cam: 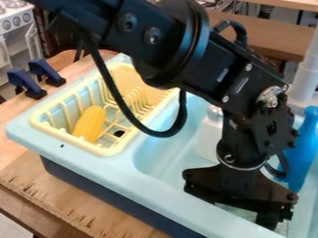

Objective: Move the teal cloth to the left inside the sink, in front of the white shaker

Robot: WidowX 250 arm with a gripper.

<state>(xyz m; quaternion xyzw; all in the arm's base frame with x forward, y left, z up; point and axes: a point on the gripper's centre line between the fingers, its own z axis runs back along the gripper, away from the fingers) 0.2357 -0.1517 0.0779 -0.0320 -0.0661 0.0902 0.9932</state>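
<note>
The black gripper (241, 189) hangs down over the front part of the light blue sink (166, 153), at the lower right of the view. Whatever lies directly beneath it is hidden. Just behind it, partly covered by the arm, a white bottle-like object (210, 135) stands in the basin. A blue bottle (302, 149) is close by on the gripper's right, upright. In the left part of the sink unit sits a pale yellow dish rack (112, 149), and a yellow corn-like piece (90, 123) rests inside it, well away from the gripper.
Two dark blue clamps (26, 83) are at the left edge of the wooden tabletop (62, 190). A white column (305, 74) rises at the right behind the basin. A white toy stove (16, 21) is at the upper left. A black cable loops over the rack.
</note>
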